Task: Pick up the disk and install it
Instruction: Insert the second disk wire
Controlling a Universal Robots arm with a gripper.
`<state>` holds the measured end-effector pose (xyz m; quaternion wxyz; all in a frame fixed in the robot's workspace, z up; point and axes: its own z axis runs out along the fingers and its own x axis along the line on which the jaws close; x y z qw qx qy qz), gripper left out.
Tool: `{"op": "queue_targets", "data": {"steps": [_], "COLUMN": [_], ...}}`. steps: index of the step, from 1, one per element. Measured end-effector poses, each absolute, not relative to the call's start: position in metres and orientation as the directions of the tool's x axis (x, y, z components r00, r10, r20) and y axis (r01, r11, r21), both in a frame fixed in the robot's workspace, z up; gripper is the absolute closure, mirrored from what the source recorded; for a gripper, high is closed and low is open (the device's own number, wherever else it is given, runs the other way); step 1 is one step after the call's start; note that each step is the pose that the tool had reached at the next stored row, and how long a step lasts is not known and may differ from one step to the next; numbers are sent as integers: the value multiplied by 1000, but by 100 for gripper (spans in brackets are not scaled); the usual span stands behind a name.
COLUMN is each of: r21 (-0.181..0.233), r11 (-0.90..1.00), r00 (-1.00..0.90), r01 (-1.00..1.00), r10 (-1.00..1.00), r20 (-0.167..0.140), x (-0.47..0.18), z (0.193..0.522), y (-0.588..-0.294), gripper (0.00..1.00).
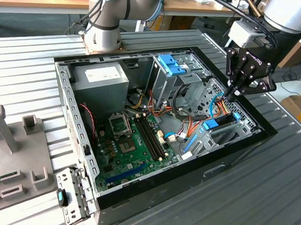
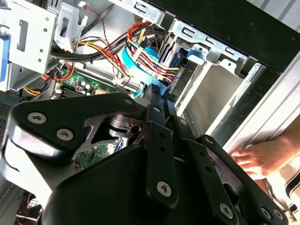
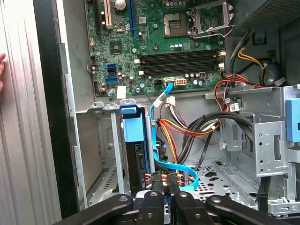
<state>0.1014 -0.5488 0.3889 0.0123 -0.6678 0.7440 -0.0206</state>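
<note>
1. Ribbed grey metal makes up the surface (image 1: 267,199); an open computer case (image 1: 228,164) lies on it, and wooden benches stand behind in the exterior view.
2. Inside the case, the disk (image 1: 221,122) sits in the drive cage at the case's corner nearest the exterior view's right, beside the black side wall. In the first wrist view the disk (image 3: 137,154) stands on edge in its slot, its blue rail end towards the motherboard (image 3: 159,42).
3. The pincer (image 1: 231,96) hangs beside the disk's far end. In the first wrist view the pincer (image 3: 161,183) has its tips drawn close together at the cable end of the disk, among red and yellow wires (image 3: 187,129). Whether the tips pinch the disk's rail or merely meet beside it, I cannot tell.
4. Handling, as a judgement: the disk looks rigid and fairly dense for its size, with smooth metal faces that would slip; its electronics likely dislike knocks. The blue plastic rails along its long sides look like the better place to take hold, though they may flex.
5. Its long axis runs along the case's side wall, from the motherboard side towards the case's end, thin edge upward.
6. A person's hand (image 2: 255,157) rests on the surface just outside the case wall.
</note>
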Motion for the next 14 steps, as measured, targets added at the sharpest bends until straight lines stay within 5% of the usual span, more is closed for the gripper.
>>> {"op": "queue_targets", "data": {"steps": [4,8,14], "r21": [-47,-38,-39], "r11": [107,110,110], "r00": [-108,-107,-107], "r01": [-993,-993,-993], "r10": [-994,-992,-992], "r20": [9,-73,-67], "x": [101,101,101], "z": [389,388,382], "y": [-549,-559,-574], "gripper": [85,85,85]}}
